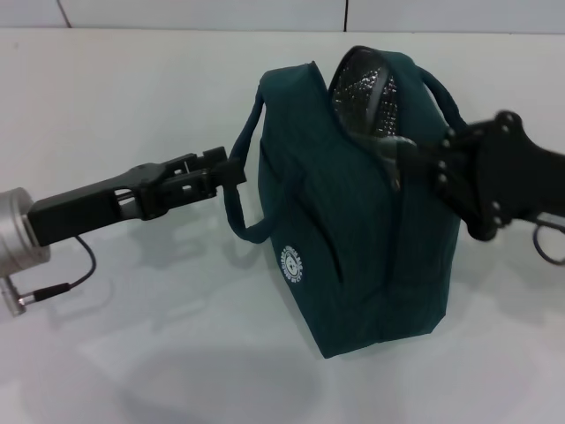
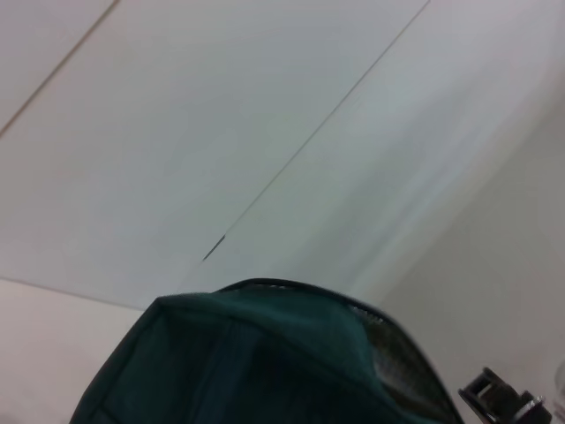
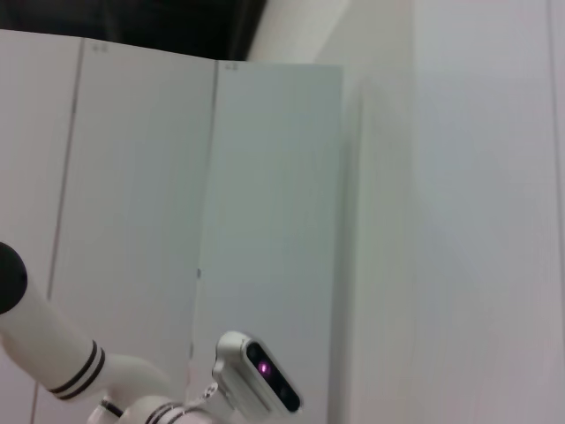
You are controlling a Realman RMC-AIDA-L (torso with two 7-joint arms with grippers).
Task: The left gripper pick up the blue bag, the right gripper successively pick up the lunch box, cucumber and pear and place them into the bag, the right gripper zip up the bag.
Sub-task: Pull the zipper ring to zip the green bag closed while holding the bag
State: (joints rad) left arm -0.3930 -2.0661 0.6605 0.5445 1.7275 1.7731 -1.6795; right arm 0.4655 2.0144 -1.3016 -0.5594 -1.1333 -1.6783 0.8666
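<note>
The blue bag (image 1: 353,230) stands tilted on the white table (image 1: 132,353). My left gripper (image 1: 231,172) is open at its near loop handle (image 1: 252,221). The bag's mouth (image 1: 362,88) is partly open at the top and shows silver foil lining. My right gripper (image 1: 399,157) comes in from the right, its fingers pinched together at the zip line where the opening ends, on the zip pull. The bag's top also shows in the left wrist view (image 2: 265,362). The lunch box, cucumber and pear are hidden.
A cable (image 1: 62,283) trails from the left arm's silver joint (image 1: 18,230). A wall (image 1: 265,13) runs behind the table. The right wrist view shows only wall panels and the robot's white head (image 3: 256,380).
</note>
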